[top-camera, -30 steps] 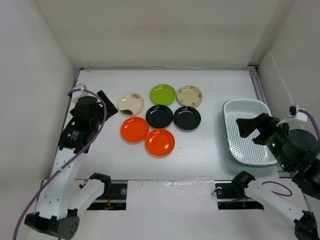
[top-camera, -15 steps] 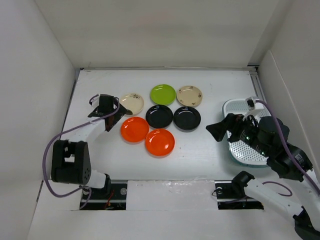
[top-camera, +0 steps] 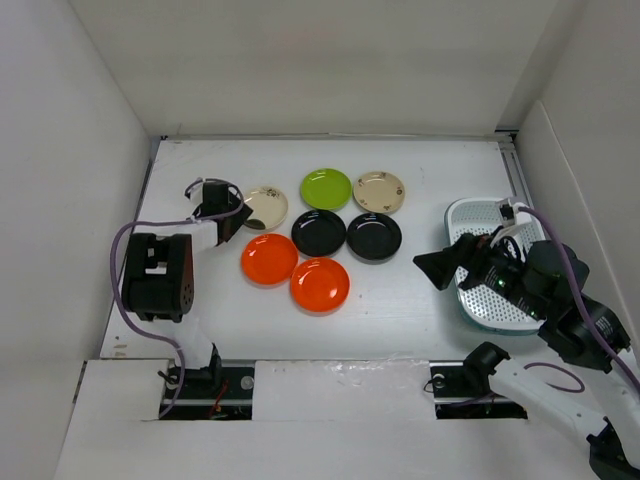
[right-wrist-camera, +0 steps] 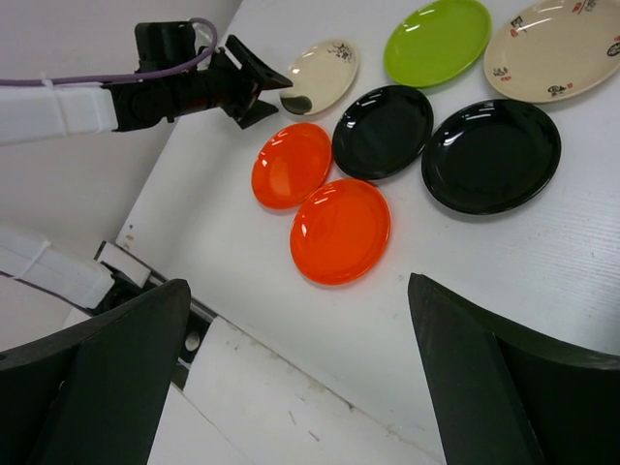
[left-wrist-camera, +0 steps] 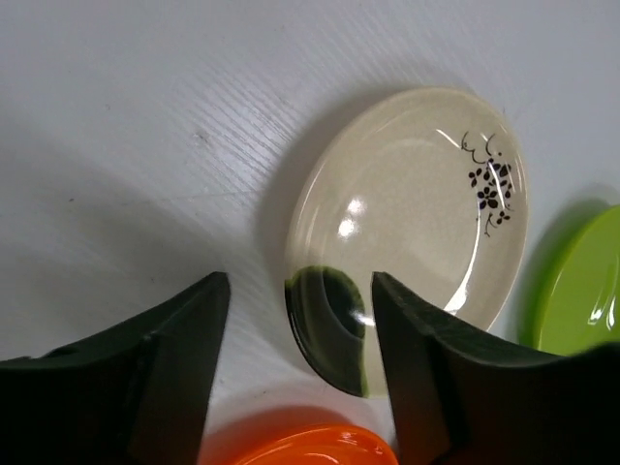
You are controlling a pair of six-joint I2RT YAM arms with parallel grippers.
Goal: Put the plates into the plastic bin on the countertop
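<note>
Right gripper (top-camera: 437, 268) is held wide open and empty over the countertop (top-camera: 400, 315), beside the plastic bin (top-camera: 480, 211) at the right edge. The bin is seen only from above. Farther, seven plates (top-camera: 319, 284) are grouped mid-countertop. The left gripper (left-wrist-camera: 298, 286) jaws are shown by its wrist view parted astride the left beige plate (left-wrist-camera: 417, 223) rim, not clamped.

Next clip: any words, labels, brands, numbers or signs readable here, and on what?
None readable in any view. The dark marks on the left beige round plate and the right beige round plate are flower-like decoration, not lettering.
</note>
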